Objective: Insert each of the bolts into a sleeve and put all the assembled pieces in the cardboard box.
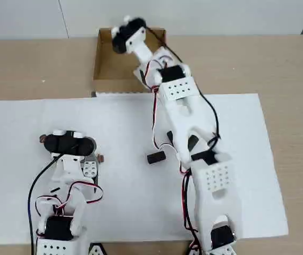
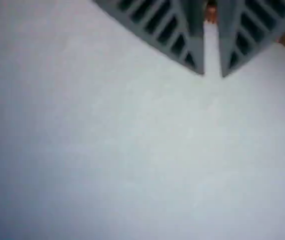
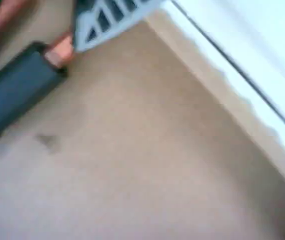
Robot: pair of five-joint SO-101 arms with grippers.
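Lying on the floor of the brown cardboard box [image 3: 147, 150]: a dark smooth sleeve [image 3: 12, 95] with a copper-coloured bolt end [image 3: 57, 54] sticking out. Over it the right gripper [image 3: 32, 35], grey ribbed plastic fingers [image 3: 107, 17] spread, one tip just beside the bolt end. Outside the box, well apart on a white paper sheet [image 1: 119, 127], a second sleeve [image 1: 156, 157], short black cylinder. Farther from the box the left gripper [image 2: 212, 70], ribbed fingers almost pressed together, thin slit between. Under the paper a light wooden table [image 1: 289, 69].
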